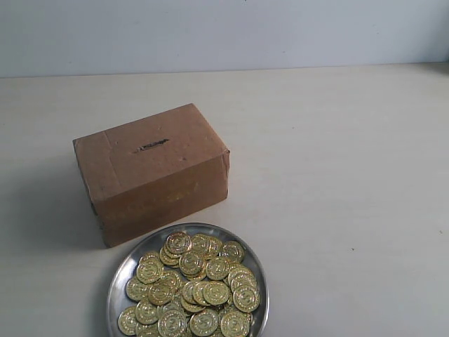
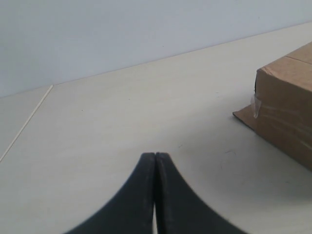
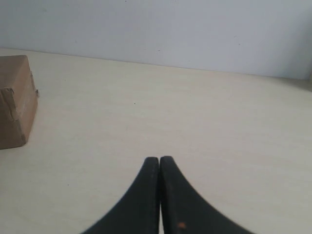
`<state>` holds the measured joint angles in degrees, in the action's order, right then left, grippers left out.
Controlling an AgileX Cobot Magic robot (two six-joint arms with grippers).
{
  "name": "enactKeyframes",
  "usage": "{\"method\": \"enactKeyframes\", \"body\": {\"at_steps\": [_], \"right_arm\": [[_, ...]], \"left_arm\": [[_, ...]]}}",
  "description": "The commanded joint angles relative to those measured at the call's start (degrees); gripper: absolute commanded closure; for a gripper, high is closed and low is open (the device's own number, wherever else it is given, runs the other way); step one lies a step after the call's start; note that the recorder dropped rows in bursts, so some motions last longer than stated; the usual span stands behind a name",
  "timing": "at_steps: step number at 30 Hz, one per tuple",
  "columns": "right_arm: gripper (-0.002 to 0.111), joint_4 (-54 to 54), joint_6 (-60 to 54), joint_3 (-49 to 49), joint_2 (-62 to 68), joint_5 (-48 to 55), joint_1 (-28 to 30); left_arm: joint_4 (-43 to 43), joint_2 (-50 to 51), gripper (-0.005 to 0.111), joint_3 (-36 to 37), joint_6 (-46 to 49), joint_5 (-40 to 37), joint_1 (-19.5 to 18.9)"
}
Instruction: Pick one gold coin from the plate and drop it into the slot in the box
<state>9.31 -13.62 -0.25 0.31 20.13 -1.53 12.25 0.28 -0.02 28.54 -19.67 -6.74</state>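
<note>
Gleaming round gold coins [image 1: 196, 288] in shiny silver plate [image 1: 116, 298] beside matte cardboard box [image 1: 161, 189]

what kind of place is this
Probably a robot test bench: a plain pale tabletop against a blank wall, holding a slotted cardboard box and a plate of gold coins.

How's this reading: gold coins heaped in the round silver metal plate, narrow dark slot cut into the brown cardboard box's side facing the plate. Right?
Not quite. The exterior view shows the narrow dark slot cut into the top face of the brown cardboard box, not the side facing the round silver metal plate. The gold coins are indeed heaped in that plate.
</note>
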Motion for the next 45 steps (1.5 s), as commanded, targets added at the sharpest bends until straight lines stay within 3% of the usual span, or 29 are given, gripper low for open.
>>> {"method": "enactKeyframes", "body": {"at_steps": [1, 9, 15, 20, 45], "right_arm": [[0.108, -0.2, -0.1, 0.3, -0.3, -0.1, 0.2], [0.108, 8.1, 4.8, 0.3, -0.3, 0.0, 0.2], [0.108, 7.0, 4.1, 0.3, -0.3, -0.1, 0.2], [0.108, 4.6, -4.8, 0.3, -0.3, -0.1, 0.2], [0.108, 5.9, -2.8, 0.3, -0.3, -0.1, 0.2]], "left_arm": [[-0.1, -0.3, 0.107, 0.0, -0.2, 0.5, -0.1], [-0.1, -0.3, 0.107, 0.0, -0.2, 0.5, -0.1], [-0.1, -0.3, 0.107, 0.0, -0.2, 0.5, -0.1], [-0.1, -0.3, 0.107, 0.0, -0.2, 0.5, -0.1], [-0.1, -0.3, 0.107, 0.0, -0.4, 0.5, -0.1]]}}
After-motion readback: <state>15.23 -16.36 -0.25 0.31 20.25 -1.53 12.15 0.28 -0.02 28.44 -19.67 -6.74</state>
